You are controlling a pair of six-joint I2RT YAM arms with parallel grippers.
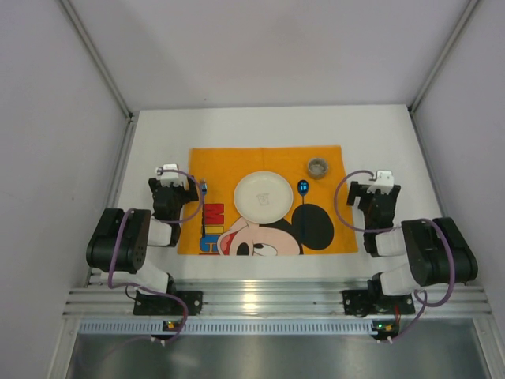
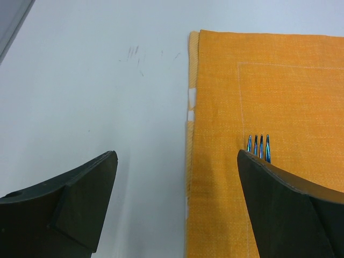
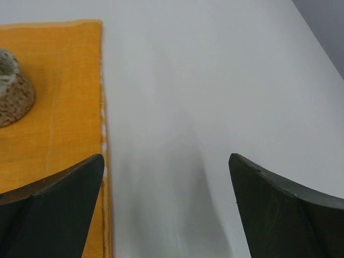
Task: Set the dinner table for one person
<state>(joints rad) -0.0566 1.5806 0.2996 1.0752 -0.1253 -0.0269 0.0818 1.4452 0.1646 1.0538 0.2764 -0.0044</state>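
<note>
My left gripper (image 2: 176,156) gapes wide and empty over the placemat's (image 2: 279,80) left edge on the dinner table (image 1: 260,126). The fork (image 2: 258,146) lies just right of it, tines pointing away from me. My right gripper (image 3: 165,158), also open and empty, is well apart.

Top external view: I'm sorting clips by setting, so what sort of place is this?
Probably a robot test cell, not a home: white table enclosed by blank panels, aluminium rail at its near edge, a staged placemat with plate.

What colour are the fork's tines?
Iridescent blue metal fork tines, clearest in the left wrist view.
</note>
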